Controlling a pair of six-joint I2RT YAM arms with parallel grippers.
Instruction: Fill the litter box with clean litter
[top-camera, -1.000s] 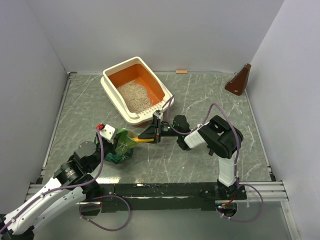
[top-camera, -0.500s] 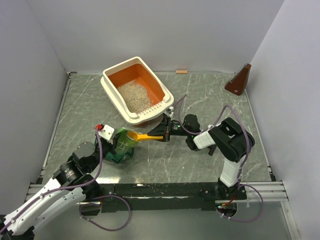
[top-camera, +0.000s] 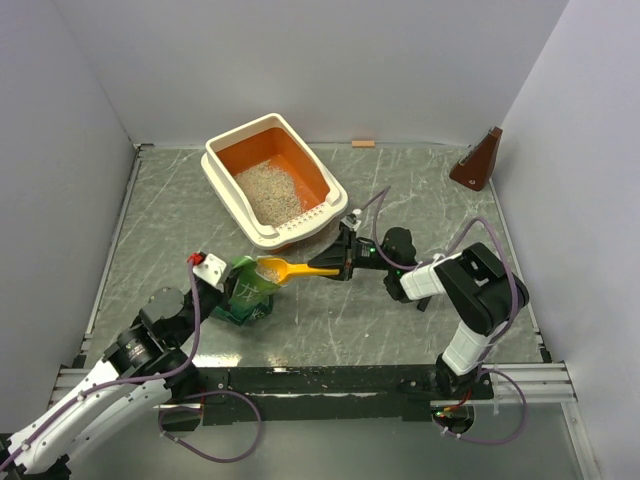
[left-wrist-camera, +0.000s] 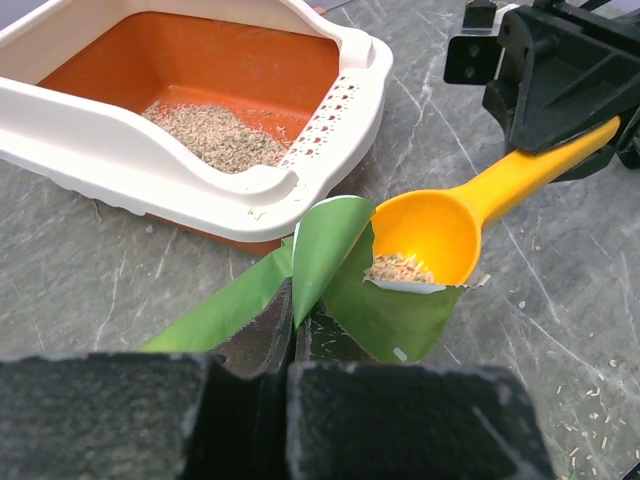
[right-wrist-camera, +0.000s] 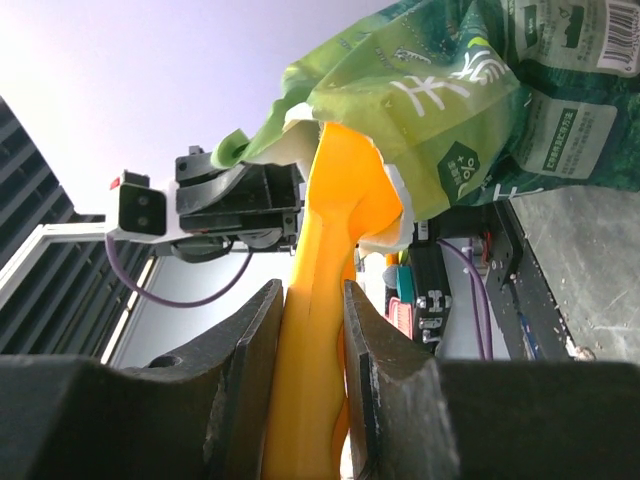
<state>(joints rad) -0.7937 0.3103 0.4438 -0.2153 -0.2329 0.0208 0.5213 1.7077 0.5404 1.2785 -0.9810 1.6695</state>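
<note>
While my right gripper (top-camera: 328, 268) clamps the yellow scoop (left-wrist-camera: 440, 225) and my left gripper (left-wrist-camera: 290, 390) pinches the green bag (left-wrist-camera: 385, 300), the litter box (left-wrist-camera: 120, 160) sits just beyond the scoop's bowl.

The left arm (top-camera: 95, 392) is white with round black joints. The right arm (top-camera: 488, 300) is black with white parts. Thin purple cables (top-camera: 196, 315) loop along both. The left gripper (top-camera: 228, 286) has a small white box (top-camera: 208, 264) with a red bit. The right gripper (top-camera: 322, 268) has dark grey fingers (right-wrist-camera: 240, 400).
</note>
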